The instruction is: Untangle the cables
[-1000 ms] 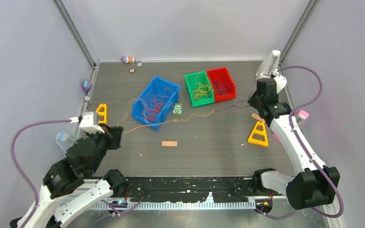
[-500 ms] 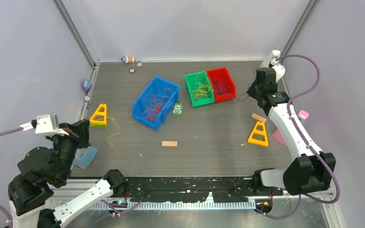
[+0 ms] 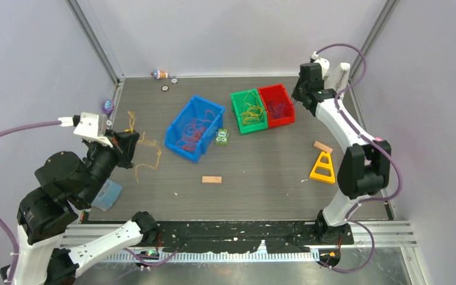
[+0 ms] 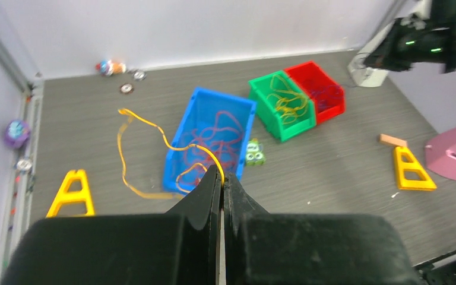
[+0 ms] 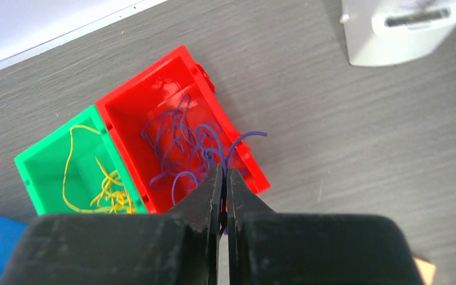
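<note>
1. L end effector (image 4: 221, 176): clenched on a yellow cable (image 4: 132, 119), strand pinched right at the tips. Held up over the bench's (image 3: 261, 178) left side.
2. That yellow cable runs off the tips in loose loops, left of the blue bin (image 3: 209, 103). Can't tell how much of it lies on the bench.
3. Blue bin: orange-red cables (image 3: 191, 132) inside, loosely tangled.
4. R end effector (image 5: 221, 173): clenched on a purple cable (image 5: 244, 141), tips just over the red bin's (image 5: 142, 77) near corner, far-right part of the bench.
5. The purple cable arcs up from the tips and back into the red bin, where the other purple cables (image 5: 178, 148) sit in a loose bundle.
6. Green bin (image 5: 53, 135): side-by-side w/ the red bin, touching. Yellow cables (image 5: 104, 190) bunched inside.
7. Also on the bench: small green toy (image 3: 222, 136) just beside the blue bin, wood block (image 3: 211, 179) mid-bench, yellow triangle (image 3: 322, 177) to the right.
</note>
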Controlling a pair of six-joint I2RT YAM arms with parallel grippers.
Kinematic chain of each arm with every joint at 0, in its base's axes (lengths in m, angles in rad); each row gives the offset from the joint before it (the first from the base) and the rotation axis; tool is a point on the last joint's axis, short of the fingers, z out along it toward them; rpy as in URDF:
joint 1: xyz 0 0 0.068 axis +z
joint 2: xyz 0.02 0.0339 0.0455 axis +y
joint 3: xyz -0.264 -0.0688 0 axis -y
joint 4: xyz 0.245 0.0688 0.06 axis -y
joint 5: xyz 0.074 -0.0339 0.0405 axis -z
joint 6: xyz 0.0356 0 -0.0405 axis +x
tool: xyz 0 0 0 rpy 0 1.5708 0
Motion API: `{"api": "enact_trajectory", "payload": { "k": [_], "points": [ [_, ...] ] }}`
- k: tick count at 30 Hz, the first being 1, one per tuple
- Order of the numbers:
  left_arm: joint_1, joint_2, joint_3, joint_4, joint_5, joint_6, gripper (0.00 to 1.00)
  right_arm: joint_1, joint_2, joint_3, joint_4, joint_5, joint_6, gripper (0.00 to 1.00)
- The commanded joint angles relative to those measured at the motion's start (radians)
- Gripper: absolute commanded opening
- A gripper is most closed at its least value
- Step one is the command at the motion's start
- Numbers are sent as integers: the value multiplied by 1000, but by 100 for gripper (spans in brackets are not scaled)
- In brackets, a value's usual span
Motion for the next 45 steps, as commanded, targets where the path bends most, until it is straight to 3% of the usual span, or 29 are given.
{"api": "enact_trajectory", "payload": {
  "k": [1,7,12,16,19,25,33,35,37,45],
  "points": [
    [4,123,112,96,139,59,0,50,121,125,118,80,-113,5],
    [3,305,259,144,201,90,0,101,375,315,105,67,-300,6],
    [5,452,323,207,223,98,0,113,609,572,-210,75,-302,5],
    [8,564,375,245,283,84,0,114,695,604,-329,-40,-287,5],
    [18,645,422,255,327,70,0,114,627,477,-301,-102,-260,5],
    [33,754,452,318,418,37,0,117,359,27,-111,-201,-191,5],
    [35,873,446,387,495,8,0,142,97,-322,0,-265,-125,6],
    [35,898,433,407,520,4,0,146,41,-384,20,-261,-111,13],
    [35,913,411,441,528,5,0,147,-17,-405,11,-244,-114,38],
    [36,1004,409,513,513,40,0,145,-150,-352,-86,-195,-117,59]
  ]
}}
